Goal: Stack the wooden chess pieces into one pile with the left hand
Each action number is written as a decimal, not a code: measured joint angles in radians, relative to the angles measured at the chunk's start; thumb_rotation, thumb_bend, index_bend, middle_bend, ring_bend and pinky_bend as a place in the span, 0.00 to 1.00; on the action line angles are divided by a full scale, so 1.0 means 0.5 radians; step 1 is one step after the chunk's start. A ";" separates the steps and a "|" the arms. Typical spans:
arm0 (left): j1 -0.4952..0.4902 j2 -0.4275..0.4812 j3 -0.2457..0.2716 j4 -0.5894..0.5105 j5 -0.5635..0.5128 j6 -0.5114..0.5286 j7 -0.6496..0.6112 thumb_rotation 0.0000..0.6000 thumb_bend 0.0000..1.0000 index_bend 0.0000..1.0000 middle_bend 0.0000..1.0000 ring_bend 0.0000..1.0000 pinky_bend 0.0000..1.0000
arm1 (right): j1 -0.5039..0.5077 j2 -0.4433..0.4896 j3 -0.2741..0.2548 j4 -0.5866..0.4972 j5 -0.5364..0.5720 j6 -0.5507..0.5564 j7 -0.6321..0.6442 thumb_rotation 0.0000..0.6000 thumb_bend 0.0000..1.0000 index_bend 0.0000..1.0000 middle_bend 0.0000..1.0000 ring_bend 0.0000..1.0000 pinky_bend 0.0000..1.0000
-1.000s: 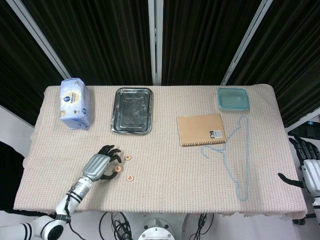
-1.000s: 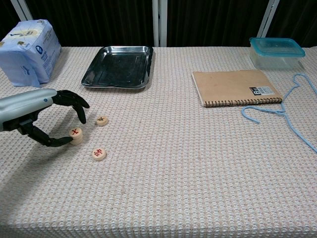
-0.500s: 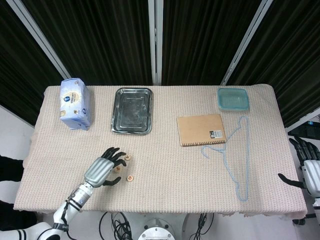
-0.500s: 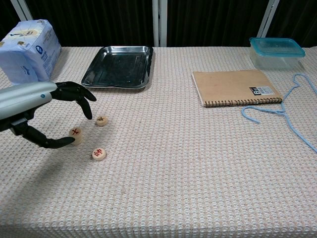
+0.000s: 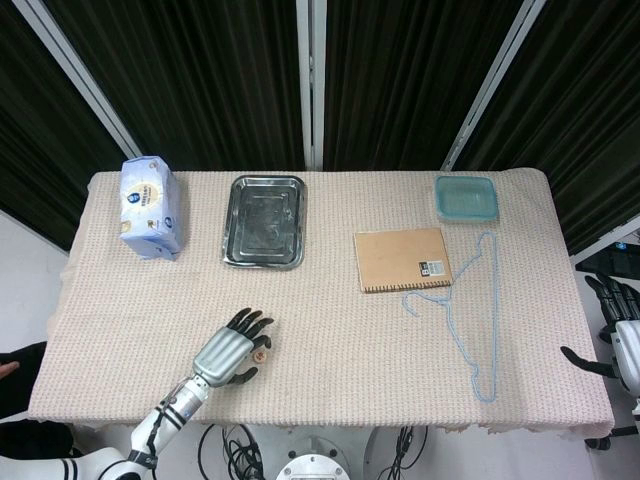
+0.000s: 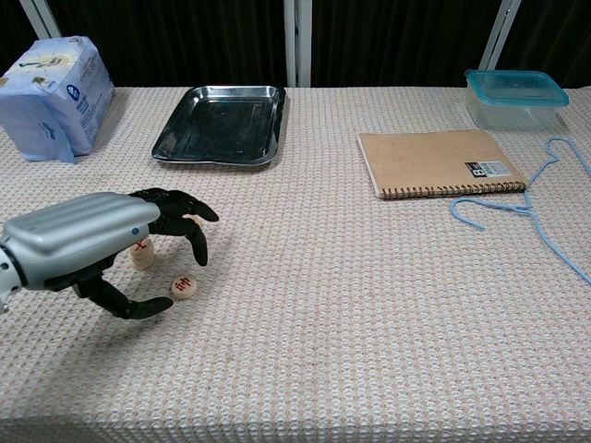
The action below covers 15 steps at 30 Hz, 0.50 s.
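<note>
Head view: the left hand [image 5: 230, 352] reaches in from the table's [image 5: 330, 330] 7 o'clock corner, fingers spread and arched over the chess pieces; only one wooden disc [image 5: 260, 355] peeks out at its 3 o'clock side, the rest covered. Whether anything is gripped cannot be told from here. The right hand [image 5: 618, 335] hangs off the table's 3 o'clock edge, fingers apart, holding nothing. Across the far side sit a tissue pack [image 5: 150, 206] at 10 o'clock, a steel tray [image 5: 265, 221] at 11, a notebook [image 5: 402, 259] near centre, a teal box [image 5: 466, 198] at 1 and a blue hanger [image 5: 478, 320] at 3

Chest view: the left hand [image 6: 102, 247] hovers low at 8 o'clock, fingers curved down and apart. A piece with a red mark [image 6: 186, 287] lies flat between the thumb tip and the fingertips, just beside both; contact cannot be told. Another marked piece [image 6: 140, 252] sits under the palm at 11 o'clock of the first, looking taller, and a third one's edge [image 6: 192, 221] shows behind the fingers. The right hand is out of this view
</note>
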<state>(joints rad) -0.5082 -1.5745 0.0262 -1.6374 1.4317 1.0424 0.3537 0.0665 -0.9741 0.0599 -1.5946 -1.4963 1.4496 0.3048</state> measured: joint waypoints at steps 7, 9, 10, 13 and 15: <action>-0.022 -0.037 -0.024 0.048 -0.115 -0.059 0.084 1.00 0.30 0.38 0.07 0.00 0.00 | -0.002 0.003 0.000 0.007 -0.004 0.002 0.012 1.00 0.08 0.00 0.00 0.00 0.00; -0.024 -0.031 -0.026 0.047 -0.128 -0.062 0.095 1.00 0.30 0.39 0.07 0.00 0.00 | -0.001 0.003 0.001 0.007 -0.001 0.001 0.012 1.00 0.08 0.00 0.00 0.00 0.00; -0.023 -0.026 -0.026 0.042 -0.132 -0.061 0.095 1.00 0.30 0.39 0.07 0.00 0.00 | 0.000 0.002 0.002 0.008 0.002 -0.002 0.012 1.00 0.07 0.00 0.00 0.00 0.00; -0.025 -0.013 -0.025 0.031 -0.137 -0.059 0.097 1.00 0.30 0.41 0.07 0.00 0.00 | 0.003 0.000 0.002 0.007 0.004 -0.010 0.005 1.00 0.08 0.00 0.00 0.00 0.00; -0.026 -0.013 -0.025 0.029 -0.137 -0.058 0.093 1.00 0.30 0.43 0.07 0.00 0.00 | 0.004 -0.002 0.002 0.006 0.004 -0.012 0.000 1.00 0.07 0.00 0.00 0.00 0.00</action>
<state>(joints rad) -0.5212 -1.5808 0.0137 -1.6228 1.3632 1.0133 0.4000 0.0687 -0.9752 0.0608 -1.5918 -1.4944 1.4436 0.3049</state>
